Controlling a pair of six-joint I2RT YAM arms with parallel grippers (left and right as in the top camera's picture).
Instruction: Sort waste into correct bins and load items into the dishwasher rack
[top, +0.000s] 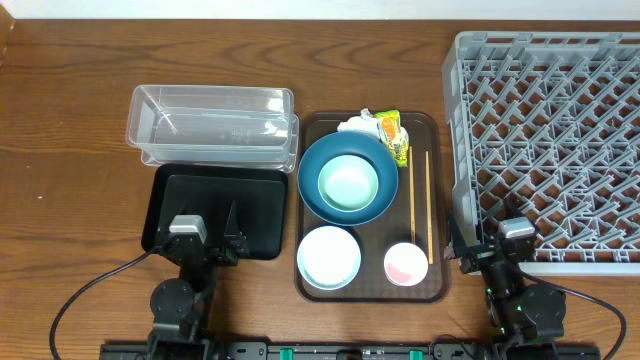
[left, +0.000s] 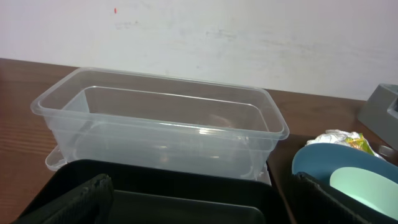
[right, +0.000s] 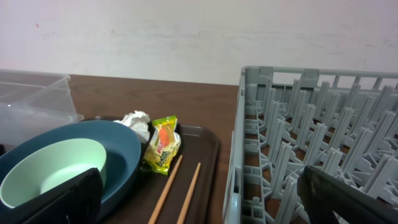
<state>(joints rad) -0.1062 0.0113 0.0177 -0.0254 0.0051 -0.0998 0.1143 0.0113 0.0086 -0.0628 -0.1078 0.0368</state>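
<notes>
Left gripper (left: 202, 186): hangs over the near edge of the black tray (top: 170, 205), its two dark fingers (left: 81, 199) spread wide apart with nothing between them.

Right gripper (right: 202, 180): sits at the near left corner of the dishwasher rack (top: 550, 150), its fingers likewise set wide apart and holding nothing.

Black tray: lies on the wooden table (top: 60, 150) on the left side, nothing visible in it.

Brown serving tray (top: 437, 150): lies between the black tray and the rack, and carries all the tableware and waste.

- White bowl (top: 329, 257) and pink cup (top: 406, 263): stand side by side at the near end, apart, both upright.
- Dark-blue bowl (top: 312, 175): stands upright beyond the white bowl, with the mint-green bowl (top: 349, 183) nested upright inside it.
- Chopsticks (top: 429, 205): two sticks lie along the right side, roughly parallel and slightly apart, pointing near to far beside the blue bowl.
- Snack wrapper (top: 392, 135): lies at the far end against the blue bowl's rim, with the crumpled tissue (top: 355, 126) just left of it, touching.

Clear tub (top: 212, 125): stands upright directly beyond the black tray, nothing visible inside. A second clear rim shows beneath it.

Dishwasher rack: fills the right side from near edge to far edge. Only its own pegs are visible inside.
</notes>
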